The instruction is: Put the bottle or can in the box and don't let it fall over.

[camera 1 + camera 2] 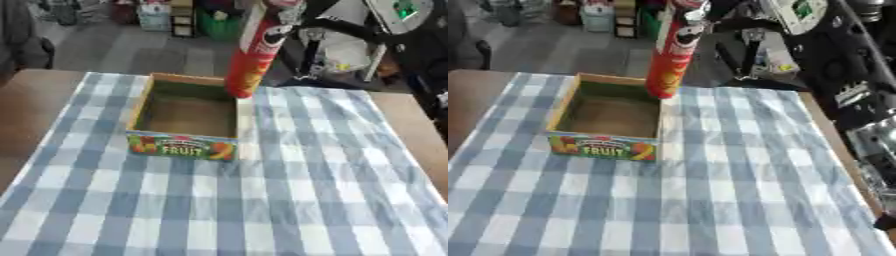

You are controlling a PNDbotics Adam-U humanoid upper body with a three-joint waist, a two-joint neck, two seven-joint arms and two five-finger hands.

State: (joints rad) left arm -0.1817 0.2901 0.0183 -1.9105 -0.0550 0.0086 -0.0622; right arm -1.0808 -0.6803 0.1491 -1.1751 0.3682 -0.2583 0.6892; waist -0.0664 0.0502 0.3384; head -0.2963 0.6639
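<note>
A tall red tube can (255, 52) with a yellow lower part was held tilted above the far right corner of the fruit-printed box (185, 117), gripped near its top by the right hand (710, 10), fingers curled round it.

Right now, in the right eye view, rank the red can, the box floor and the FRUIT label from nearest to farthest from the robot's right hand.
1. red can, in the right hand, top.
2. box floor, lower left of it.
3. FRUIT label, box's near wall.
</note>
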